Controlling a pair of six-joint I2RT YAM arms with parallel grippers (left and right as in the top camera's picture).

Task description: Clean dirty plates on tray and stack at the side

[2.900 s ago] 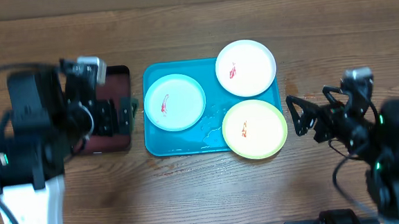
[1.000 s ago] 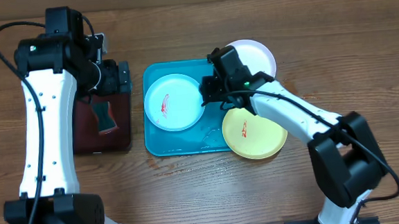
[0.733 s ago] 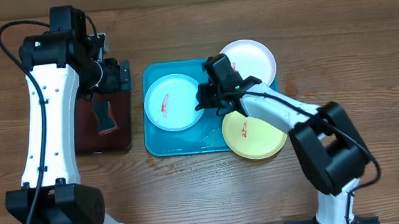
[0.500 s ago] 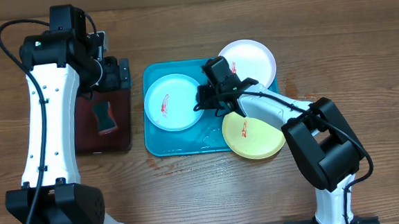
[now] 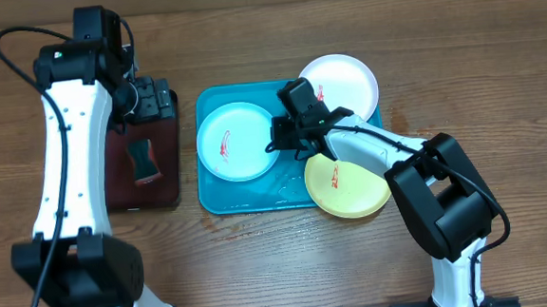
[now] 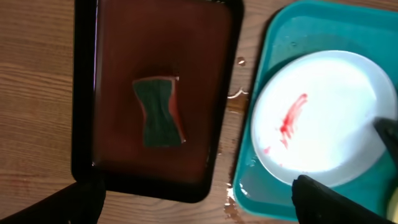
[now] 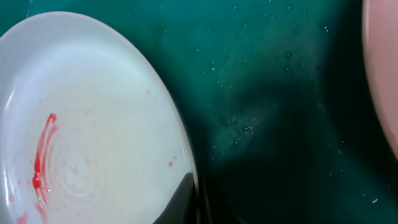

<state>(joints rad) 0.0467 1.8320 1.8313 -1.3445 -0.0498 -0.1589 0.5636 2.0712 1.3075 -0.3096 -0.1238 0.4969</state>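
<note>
Just beside the right claw [image 5: 280, 134] — round light-blue plastic plate [image 5: 235, 142]; claw newly at its rim, grip unclear — cleaning not begun.

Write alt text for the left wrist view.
A dark green hourglass-shaped sponge lies in a black-rimmed dark red tray on a wooden table. At the frame's right, a turquoise tray holds a light blue plate with a red smear. The left gripper hangs open, its fingers at the bottom corners.
</note>
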